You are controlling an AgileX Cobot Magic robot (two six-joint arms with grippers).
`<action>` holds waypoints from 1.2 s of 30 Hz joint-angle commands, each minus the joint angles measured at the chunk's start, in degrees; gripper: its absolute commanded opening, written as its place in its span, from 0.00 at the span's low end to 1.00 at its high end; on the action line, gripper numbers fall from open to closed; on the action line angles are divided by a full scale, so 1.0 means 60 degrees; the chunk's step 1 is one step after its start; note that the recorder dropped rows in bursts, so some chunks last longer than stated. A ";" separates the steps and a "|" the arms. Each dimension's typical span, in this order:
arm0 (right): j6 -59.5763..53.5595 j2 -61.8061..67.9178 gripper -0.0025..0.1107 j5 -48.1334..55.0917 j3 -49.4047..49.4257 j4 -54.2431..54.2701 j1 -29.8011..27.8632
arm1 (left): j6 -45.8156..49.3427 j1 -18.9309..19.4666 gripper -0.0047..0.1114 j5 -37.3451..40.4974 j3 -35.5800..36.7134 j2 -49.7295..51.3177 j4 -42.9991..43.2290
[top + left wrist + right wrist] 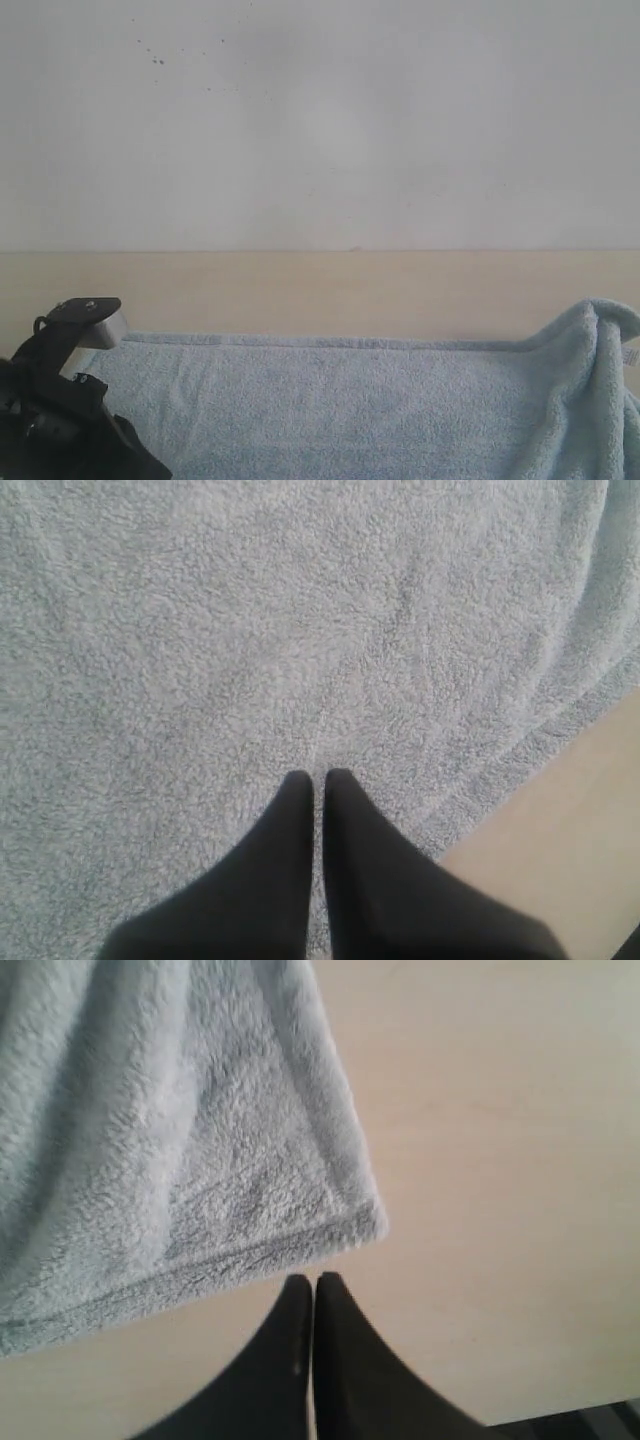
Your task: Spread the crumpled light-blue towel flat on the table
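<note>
Towel point(330, 410) lies along the near edge of the table point(320, 290). Left and middle spans are flat, far hem point(330, 342) straight. The right end is not flat: a raised fold point(598, 330) stands up toward the table's near right corner, with a small white label point(631, 353) showing.

Left gripper point(318, 778): jaws closed tip to tip, nothing seen between them, over the pile just inside the hemmed edge point(520, 765). Contact with the cloth: cannot tell.

Right gripper point(314, 1280): jaws likewise closed and empty, over bare table just beside a free towel corner point(365, 1222).

Step in hand, as I judge it: flatten the right end. Open the right jaws, pinch that corner at its hem, and draw it low and outward toward the right edge. The left should pin its side so the flat part does not drag. Terry probably clings, so pull slowly.

Not seen:
- The towel's near edge and right end are cut off in the exterior view.
- The right gripper is absent from that view.
- Whether the free corner belongs to the raised fold is unclear.
</note>
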 commanded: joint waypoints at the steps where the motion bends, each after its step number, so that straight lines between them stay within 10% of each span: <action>1: 0.0088 0.0402 0.02 0.0068 0.0246 -0.0157 -0.0072 | 0.0199 -0.0024 0.08 0.0176 -0.0015 0.0059 -0.0157; 22: 0.1147 0.0440 0.02 -0.4438 0.3208 -0.1424 -0.0072 | 0.0698 -0.0024 0.08 0.0093 -0.0015 0.0059 -0.0266; 36: 0.2151 0.1426 0.02 -0.3654 0.3208 -0.2309 -0.0072 | 0.0764 -0.0024 0.08 0.0072 -0.0015 0.0059 -0.0266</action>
